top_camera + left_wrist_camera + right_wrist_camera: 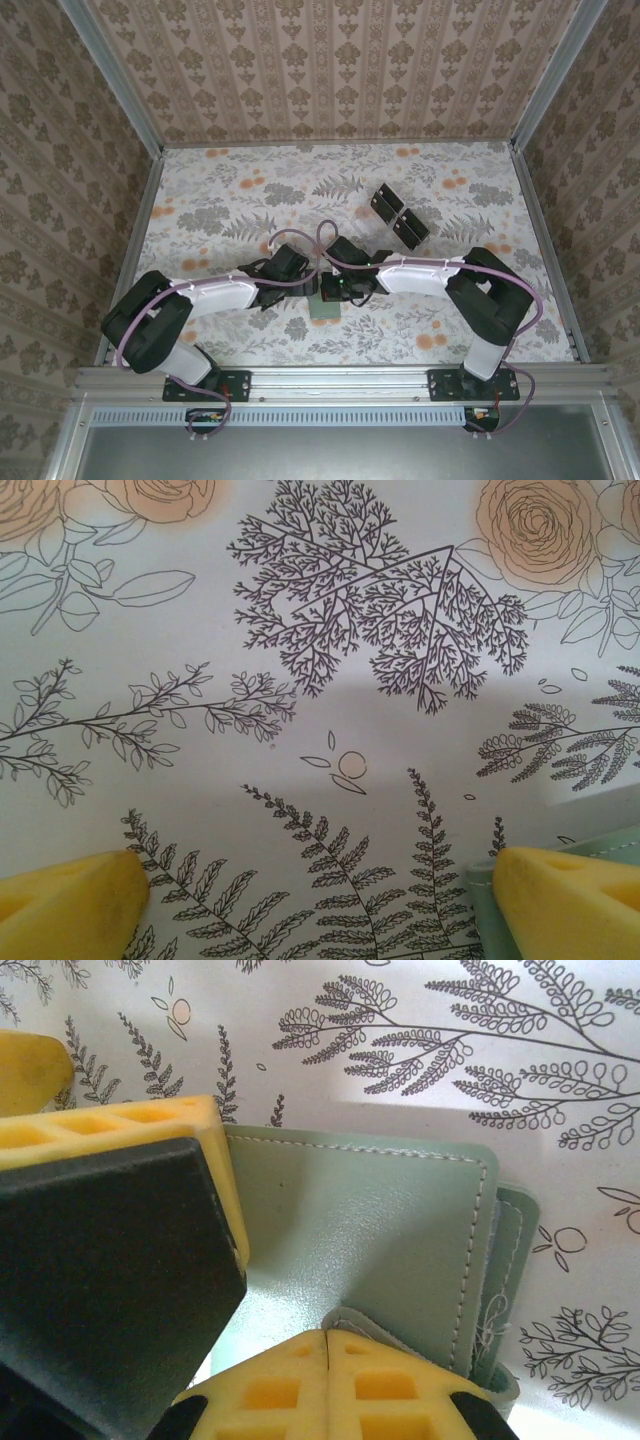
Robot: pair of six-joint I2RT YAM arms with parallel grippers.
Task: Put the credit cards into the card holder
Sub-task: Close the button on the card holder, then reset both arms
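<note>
The sage-green card holder point(325, 306) lies on the floral table between the two arms. My right gripper point(343, 290) is shut, and in the right wrist view its fingertips point(300, 1385) are at the strap of the card holder point(380, 1220). My left gripper point(303, 284) is open. One of its yellow fingers point(120, 1130) rests at the holder's left edge. In the left wrist view the left gripper point(320, 905) spans bare table, with the holder's edge point(482, 905) beside the right fingertip. The black credit cards point(400, 215) lie in two stacks farther back on the right.
Patterned walls with metal rails point(545, 250) enclose the table on three sides. Both arm bases point(205, 385) are bolted to the near rail. Open tabletop point(220, 200) spreads to the back left.
</note>
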